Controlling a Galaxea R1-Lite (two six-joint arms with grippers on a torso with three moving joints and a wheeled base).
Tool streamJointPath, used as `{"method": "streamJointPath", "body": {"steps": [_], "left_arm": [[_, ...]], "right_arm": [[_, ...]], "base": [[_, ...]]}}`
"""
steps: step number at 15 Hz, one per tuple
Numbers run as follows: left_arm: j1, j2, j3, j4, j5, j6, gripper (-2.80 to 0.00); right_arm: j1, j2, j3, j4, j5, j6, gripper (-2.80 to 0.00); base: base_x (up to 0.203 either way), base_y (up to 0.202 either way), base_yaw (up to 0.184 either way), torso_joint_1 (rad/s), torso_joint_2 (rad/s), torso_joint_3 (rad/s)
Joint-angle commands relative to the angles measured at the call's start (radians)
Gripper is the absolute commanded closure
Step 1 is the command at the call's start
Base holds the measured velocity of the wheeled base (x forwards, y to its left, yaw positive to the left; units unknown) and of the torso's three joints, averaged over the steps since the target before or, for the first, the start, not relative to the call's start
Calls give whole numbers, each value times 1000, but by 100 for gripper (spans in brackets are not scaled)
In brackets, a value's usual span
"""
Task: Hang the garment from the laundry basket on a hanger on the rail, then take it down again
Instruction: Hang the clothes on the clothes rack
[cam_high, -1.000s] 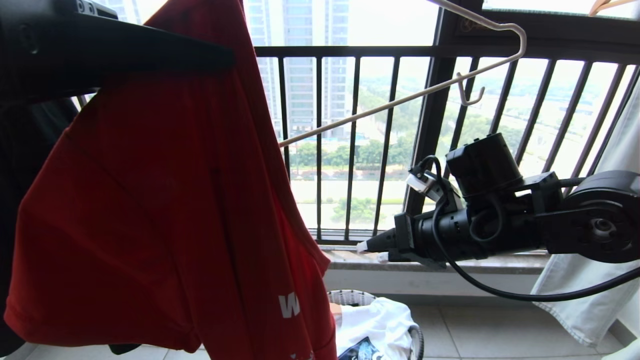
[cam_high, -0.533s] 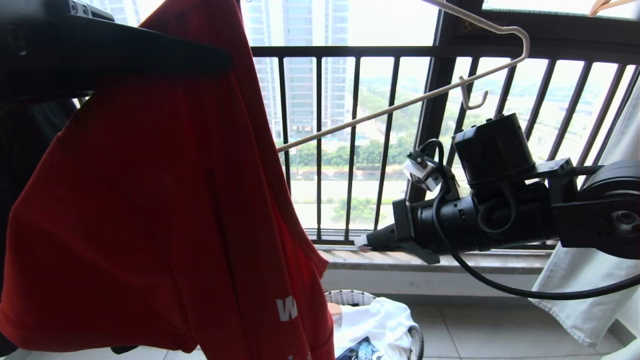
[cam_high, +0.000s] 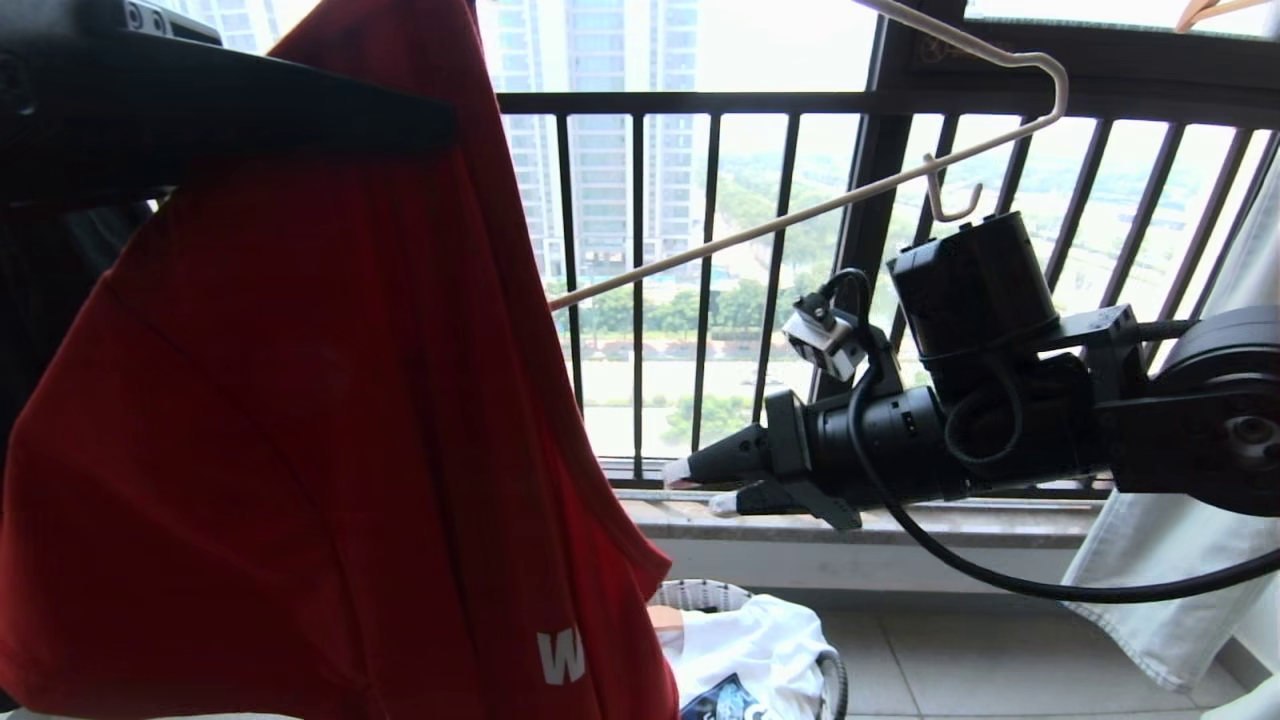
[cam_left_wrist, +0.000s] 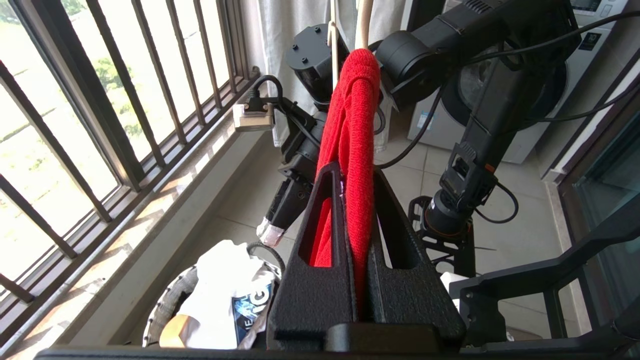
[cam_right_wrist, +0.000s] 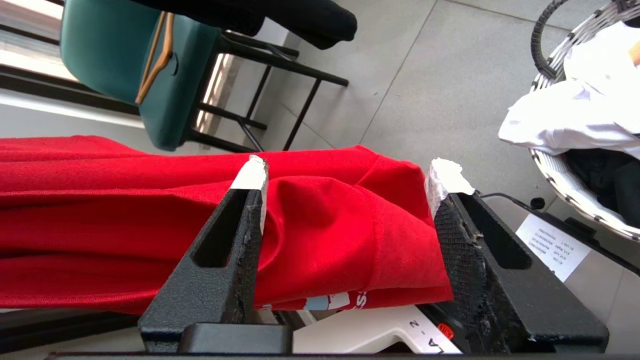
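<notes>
Left end effector (cam_left_wrist: 357, 225) pinching red garment (cam_high: 300, 430) with white lettering, right end effector (cam_high: 700, 485) spread apart

The head view faces forward toward the balcony railing (cam_high: 700, 280), with the garment (cam_high: 300, 400) close before the lens. The left wrist view looks along its gripper (cam_left_wrist: 357, 220) toward the opposite arm. The right wrist view looks down past its gripper (cam_right_wrist: 345, 180) at the floor (cam_right_wrist: 440, 75). All three share the garment and laundry basket (cam_right_wrist: 555, 170).
</notes>
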Motion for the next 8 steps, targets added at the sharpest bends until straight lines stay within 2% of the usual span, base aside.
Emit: {"method": "streamJointPath", "body": {"steps": [1, 4, 8], "left_arm": [[0, 5, 0, 2, -5, 1, 0], [0, 5, 0, 2, -5, 1, 0], [0, 7, -3, 0, -5, 1, 0]], "right_arm": [[47, -38, 25, 2, 3, 5, -280], [90, -109, 31, 33, 3, 5, -280], [187, -130, 31, 77, -4, -1, -280]], "base": [[0, 0, 0, 0, 0, 0], [0, 0, 0, 0, 0, 0], [0, 0, 0, 0, 0, 0]]}}
